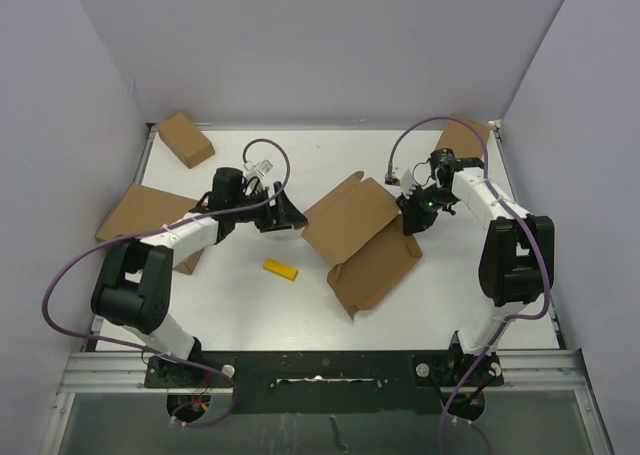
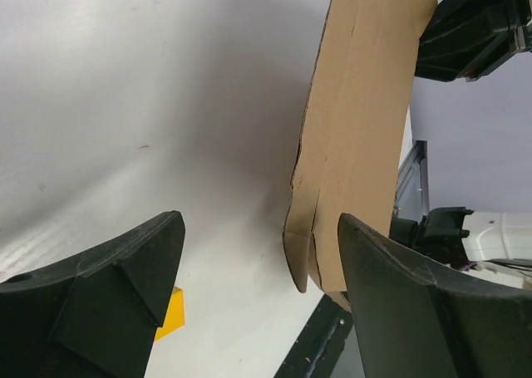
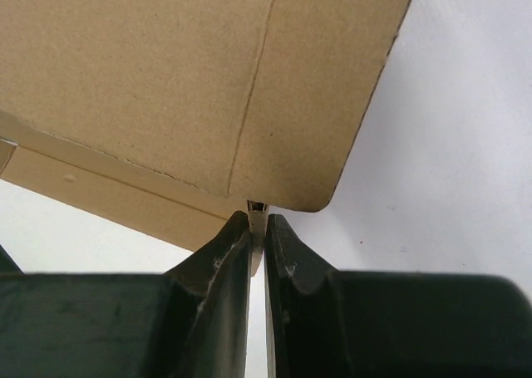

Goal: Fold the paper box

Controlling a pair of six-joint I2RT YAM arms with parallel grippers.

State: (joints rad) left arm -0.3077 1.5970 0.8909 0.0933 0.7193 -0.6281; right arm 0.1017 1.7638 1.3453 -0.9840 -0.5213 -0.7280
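From the top camera: shows the paper box (image 1: 365, 240) on the matte white table (image 1: 300, 315), between the two arms. Reads as brown corrugated card, die-cut, with one broad panel tilted up and a second lying flat toward the near edge. Places the left gripper (image 1: 283, 213) just left of the paper box, black and apart from the card. Places the right gripper (image 1: 412, 220) at the paper box's right edge, touching it. Puts a small yellow block (image 1: 280, 268), rectangular and smooth, near-left of the paper box. Puts a flat cardboard sheet (image 1: 140, 215) well to its left, a closed brown box (image 1: 185, 138) far-left and another closed box (image 1: 462, 135) far-right.

From the left wrist: shows the left gripper's jaws standing wide apart and holding nothing, with matte black wedge-shaped fingers (image 2: 108, 295) framing bare table. Shows the paper box rising just beyond one finger, scored with long parallel creases and rounded at its lower corner. Catches a corner of the yellow block beside the other finger.

From the right wrist: shows the right gripper's jaws pressed almost together, pinching a thin edge of the paper box between tapered black tips. Shows speckled, fibrous tan card above, with one straight score line, a rounded corner and a paler strip along its lower side.
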